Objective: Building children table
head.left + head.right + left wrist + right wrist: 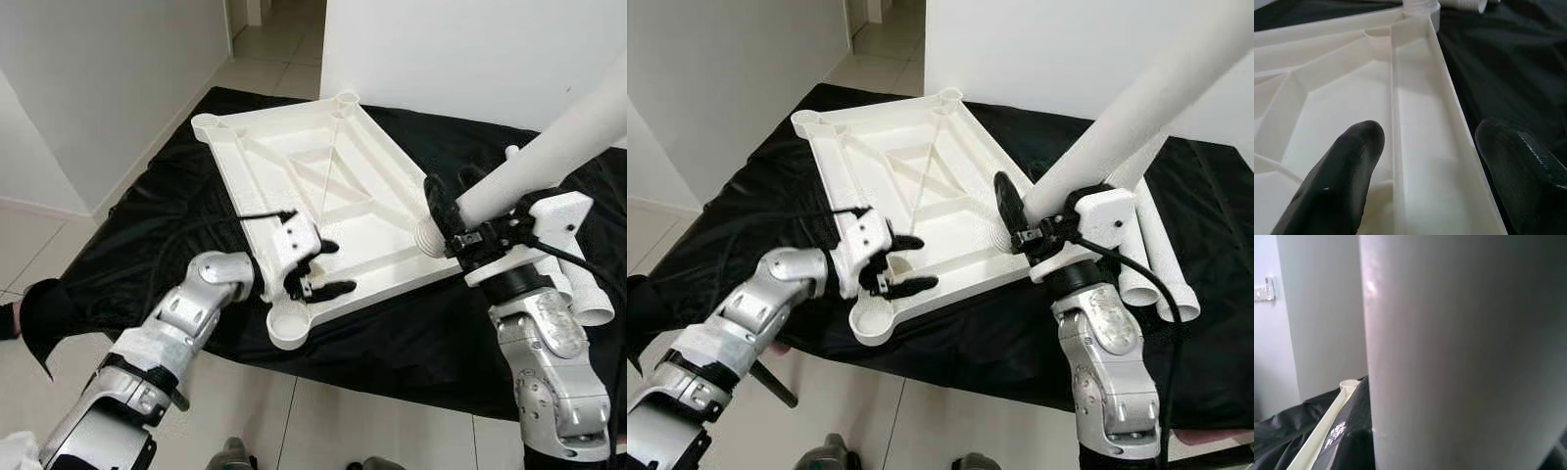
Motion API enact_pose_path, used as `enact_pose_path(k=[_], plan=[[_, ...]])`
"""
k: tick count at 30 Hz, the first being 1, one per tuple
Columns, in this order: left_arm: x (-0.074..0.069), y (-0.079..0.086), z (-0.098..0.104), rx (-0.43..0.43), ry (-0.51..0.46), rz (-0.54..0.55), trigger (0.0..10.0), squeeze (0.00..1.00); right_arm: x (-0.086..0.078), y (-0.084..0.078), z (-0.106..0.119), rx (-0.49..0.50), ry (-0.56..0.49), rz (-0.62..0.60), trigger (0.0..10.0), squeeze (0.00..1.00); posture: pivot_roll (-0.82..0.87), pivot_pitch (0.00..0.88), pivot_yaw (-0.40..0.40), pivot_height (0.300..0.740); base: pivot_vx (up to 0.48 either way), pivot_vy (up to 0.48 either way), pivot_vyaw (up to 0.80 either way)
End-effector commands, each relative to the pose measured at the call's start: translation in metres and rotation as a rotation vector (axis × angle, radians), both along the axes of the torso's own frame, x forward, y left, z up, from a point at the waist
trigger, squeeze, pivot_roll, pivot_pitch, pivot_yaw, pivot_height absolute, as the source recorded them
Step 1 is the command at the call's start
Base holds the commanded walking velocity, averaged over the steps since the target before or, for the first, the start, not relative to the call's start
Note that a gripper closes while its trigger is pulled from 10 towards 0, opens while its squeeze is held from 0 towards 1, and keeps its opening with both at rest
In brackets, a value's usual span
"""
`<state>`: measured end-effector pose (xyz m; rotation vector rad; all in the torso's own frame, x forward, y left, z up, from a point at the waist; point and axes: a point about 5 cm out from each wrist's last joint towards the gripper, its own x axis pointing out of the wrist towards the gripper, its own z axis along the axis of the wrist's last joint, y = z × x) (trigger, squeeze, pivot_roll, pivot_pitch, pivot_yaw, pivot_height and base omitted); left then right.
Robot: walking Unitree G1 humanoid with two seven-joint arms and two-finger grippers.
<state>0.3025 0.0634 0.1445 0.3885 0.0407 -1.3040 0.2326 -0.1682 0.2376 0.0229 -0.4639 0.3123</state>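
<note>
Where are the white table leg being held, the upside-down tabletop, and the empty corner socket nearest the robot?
table leg point(549, 157), left eye view, mid-shaft above the right tool.
tabletop point(338, 191), left eye view, ribbed underside near centre.
corner socket point(290, 323), left eye view, round cup at the near corner.

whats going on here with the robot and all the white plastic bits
The robot is assembling a small table. The white tabletop lies upside down on a black cloth. Its left hand, open, straddles the tabletop's near edge, while the right hand holds a white leg tube tilted, its threaded end at the right near corner. Spare tubes lie alongside.
</note>
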Motion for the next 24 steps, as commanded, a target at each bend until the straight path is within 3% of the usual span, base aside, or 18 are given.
enact_pose_path(k=[1, 10, 21, 22, 24], plan=[[-0.008, -0.002, -0.006, 0.060, 0.020, -0.121, 10.0, 0.00, -0.002, -0.001, 0.007, 0.007, -0.025, 0.006, 10.0, 0.00, 0.04, 0.010, 0.003, 0.740, 0.000, 0.000, 0.00], [-0.015, -0.012, -0.022, 0.152, 0.047, -0.127, 10.0, 0.00, -0.004, -0.001, 0.014, 0.029, -0.039, 0.019, 10.0, 0.00, 0.04, 0.012, 0.002, 0.740, 0.000, 0.000, 0.00], [-0.006, -0.036, -0.037, 0.190, 0.067, -0.015, 10.0, 0.00, -0.003, -0.002, 0.018, 0.033, -0.041, 0.011, 10.0, 0.00, 0.02, 0.013, 0.007, 0.740, 0.000, 0.000, 0.00], [-0.006, -0.039, -0.036, 0.176, 0.078, -0.010, 0.0, 0.00, -0.003, -0.002, 0.018, 0.033, -0.040, 0.008, 10.0, 0.00, 0.02, 0.014, 0.009, 0.740, 0.000, 0.000, 0.00], [-0.006, -0.042, -0.034, 0.168, 0.082, -0.010, 0.0, 0.00, -0.003, -0.002, 0.018, 0.031, -0.039, 0.005, 10.0, 0.00, 0.02, 0.015, 0.010, 0.740, 0.000, 0.000, 0.00]])
